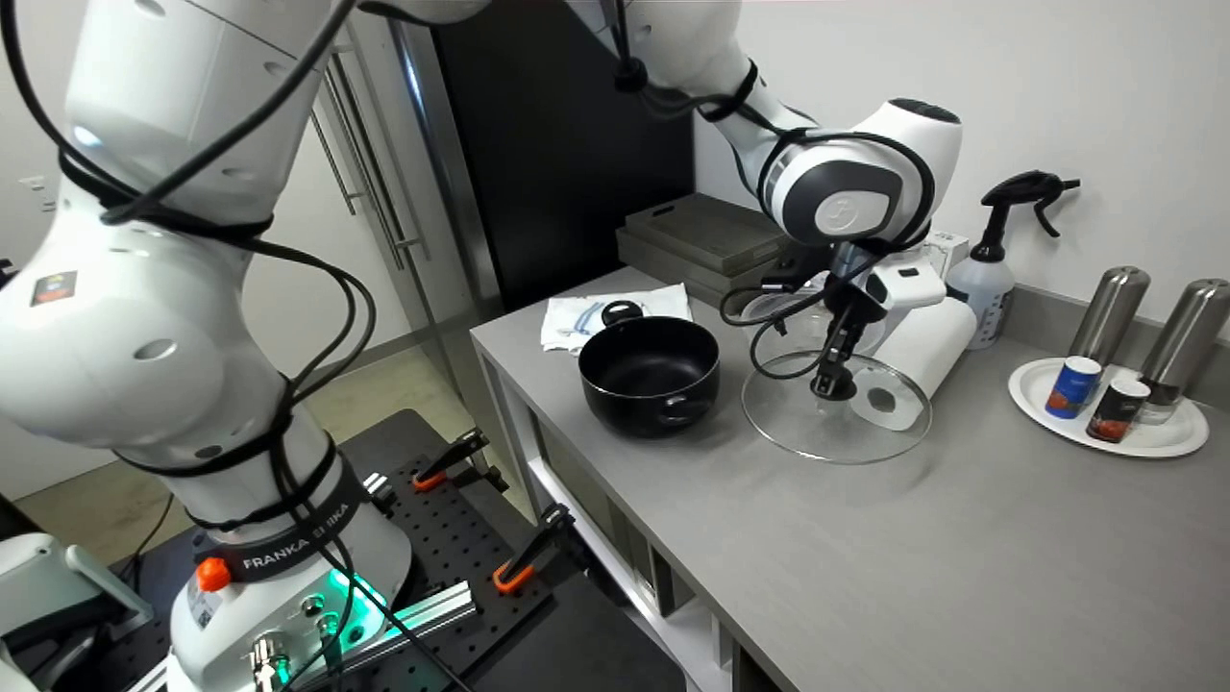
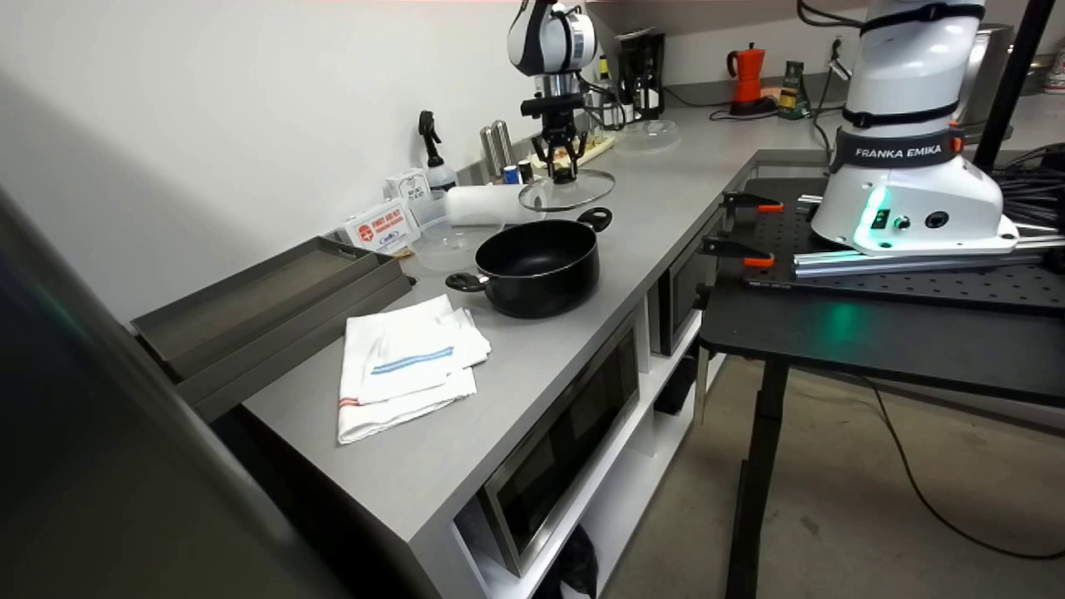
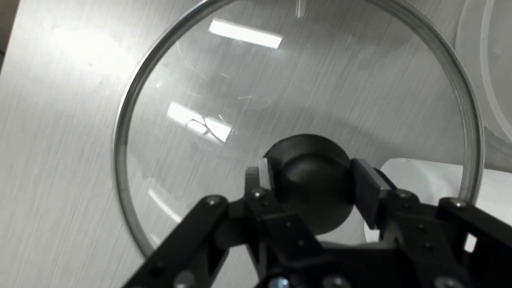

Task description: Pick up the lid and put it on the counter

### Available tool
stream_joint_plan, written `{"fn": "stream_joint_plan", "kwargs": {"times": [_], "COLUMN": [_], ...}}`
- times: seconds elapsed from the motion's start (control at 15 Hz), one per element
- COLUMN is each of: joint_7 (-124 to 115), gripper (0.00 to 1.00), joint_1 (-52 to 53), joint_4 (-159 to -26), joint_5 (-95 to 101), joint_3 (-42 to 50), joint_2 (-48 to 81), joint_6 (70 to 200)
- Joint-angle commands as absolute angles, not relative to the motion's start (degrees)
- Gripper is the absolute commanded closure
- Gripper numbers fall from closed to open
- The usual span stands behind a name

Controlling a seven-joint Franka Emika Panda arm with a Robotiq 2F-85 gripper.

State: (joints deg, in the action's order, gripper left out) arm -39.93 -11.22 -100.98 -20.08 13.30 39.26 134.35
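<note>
Carrying step, apparently: jaws pinched black knob (image 3: 313,192) of glass lid (image 1: 802,418) above worktop (image 1: 922,557). Next move needed level lowering, clear of paper-towel roll (image 1: 930,348) (lid's two o'clock in exterior view).

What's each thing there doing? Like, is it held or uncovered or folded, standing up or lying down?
Lid, held above the counter
Gripper, shut on the lid's knob
Pot, upright, uncovered
White cloth, folded
Paper roll, lying on its side
Spray bottle, standing upright
Grey trays, stacked
Base light, glowing green
</note>
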Motion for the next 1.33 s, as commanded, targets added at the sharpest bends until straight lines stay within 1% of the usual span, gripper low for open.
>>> {"fn": "stream_joint_plan", "kwargs": {"times": [0.0,0.53,1.27], "joint_7": [-41.7,-41.0,-37.4], "gripper": [0.75,0.75,0.75], "joint_1": [-10.9,-11.2,-10.7], "joint_4": [-98.6,-98.3,-107.4], "joint_5": [-19.0,-19.5,-20.4], "joint_3": [13.7,13.2,12.1], "joint_2": [41.2,42.5,35.1], "joint_6": [133.8,134.2,138.7]}}
